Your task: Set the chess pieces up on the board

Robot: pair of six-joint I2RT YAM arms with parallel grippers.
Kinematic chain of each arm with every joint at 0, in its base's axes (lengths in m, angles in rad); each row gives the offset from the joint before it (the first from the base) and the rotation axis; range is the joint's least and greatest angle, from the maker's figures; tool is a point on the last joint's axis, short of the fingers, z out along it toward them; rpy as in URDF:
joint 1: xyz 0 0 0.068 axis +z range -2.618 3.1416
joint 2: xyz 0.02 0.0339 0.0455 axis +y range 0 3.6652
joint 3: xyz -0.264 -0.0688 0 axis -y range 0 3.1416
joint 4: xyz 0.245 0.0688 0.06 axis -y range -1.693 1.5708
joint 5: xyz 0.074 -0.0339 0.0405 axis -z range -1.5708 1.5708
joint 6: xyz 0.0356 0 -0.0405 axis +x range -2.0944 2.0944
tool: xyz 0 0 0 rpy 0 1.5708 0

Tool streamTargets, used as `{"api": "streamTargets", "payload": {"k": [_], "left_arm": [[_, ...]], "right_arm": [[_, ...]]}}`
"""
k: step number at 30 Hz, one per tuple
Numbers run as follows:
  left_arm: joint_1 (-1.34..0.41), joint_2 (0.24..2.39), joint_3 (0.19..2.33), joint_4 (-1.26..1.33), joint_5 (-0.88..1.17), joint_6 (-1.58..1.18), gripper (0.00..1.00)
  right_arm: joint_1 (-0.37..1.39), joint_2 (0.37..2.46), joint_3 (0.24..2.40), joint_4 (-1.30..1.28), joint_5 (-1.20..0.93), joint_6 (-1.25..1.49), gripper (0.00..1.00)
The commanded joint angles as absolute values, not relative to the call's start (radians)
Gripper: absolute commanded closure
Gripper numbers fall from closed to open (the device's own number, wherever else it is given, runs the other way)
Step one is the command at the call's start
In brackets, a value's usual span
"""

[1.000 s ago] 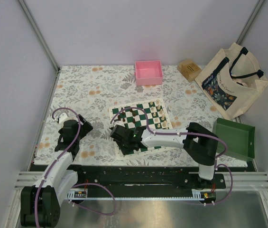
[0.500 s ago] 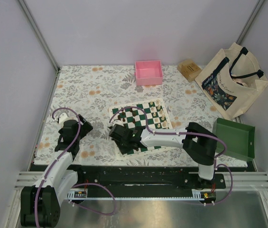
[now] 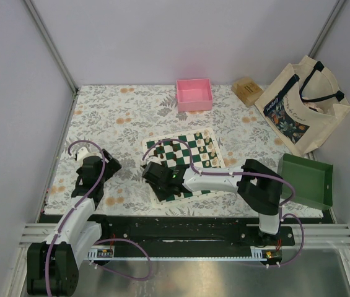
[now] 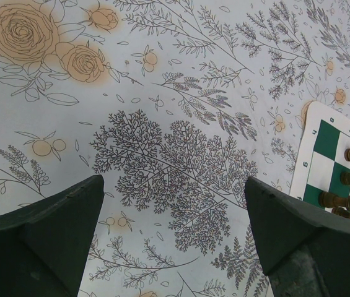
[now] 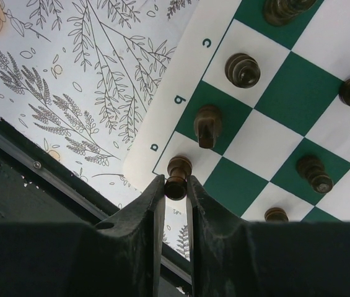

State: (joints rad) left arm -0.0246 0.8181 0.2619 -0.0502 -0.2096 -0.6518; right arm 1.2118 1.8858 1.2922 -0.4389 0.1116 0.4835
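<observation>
A dark piece (image 5: 178, 169) stands at the near left corner square of the board (image 5: 272, 87), by the letter "a" on the white border. The right end effector (image 5: 175, 181) is closed narrowly on it, one finger on each side. Whether its base touches the square cannot be told. More dark pieces (image 5: 241, 69) stand upright on squares just beyond it, along the board's left side. Light pieces (image 3: 208, 152) cluster at the board's far right corner. The board lies slightly turned in the middle of the flowered desk (image 3: 131, 117). Left of the board, well apart from it, the left end effector (image 3: 93, 166) hangs over bare desk with its fingers spread wide, holding nothing. Beyond the board sits a pink tray (image 3: 194, 94); right of the board are a green tray (image 3: 308, 179) and a bag (image 3: 301, 105).
</observation>
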Motion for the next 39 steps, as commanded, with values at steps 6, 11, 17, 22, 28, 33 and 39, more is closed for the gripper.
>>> {"api": "streamTargets", "payload": {"k": [6, 11, 17, 22, 28, 33, 39], "left_arm": [[-0.025, 0.805, 0.279, 0.002, -0.209, -0.647, 0.01], [-0.025, 0.810, 0.281, 0.002, -0.210, -0.646, 0.01], [-0.023, 0.811, 0.281, 0.002, -0.209, -0.644, 0.01], [-0.023, 0.811, 0.281, 0.002, -0.209, -0.646, 0.01], [-0.023, 0.808, 0.279, 0.002, -0.209, -0.644, 0.01], [-0.023, 0.810, 0.281, 0.002, -0.209, -0.644, 0.01], [-0.023, 0.811, 0.284, 0.002, -0.207, -0.643, 0.01]], "right_arm": [[1.220, 1.905, 1.341, -0.443, 0.114, 0.472, 0.70], [1.221, 1.881, 1.351, -0.460, 0.118, 0.465, 0.59], [1.221, 1.803, 1.365, -0.497, 0.143, 0.436, 0.55], [1.206, 1.695, 1.374, -0.520, 0.241, 0.388, 0.49], [1.097, 1.644, 1.361, -0.499, 0.263, 0.379, 0.41], [0.990, 1.641, 1.338, -0.463, 0.204, 0.397, 0.40], [0.907, 1.727, 1.377, -0.457, 0.181, 0.377, 0.42]]}}
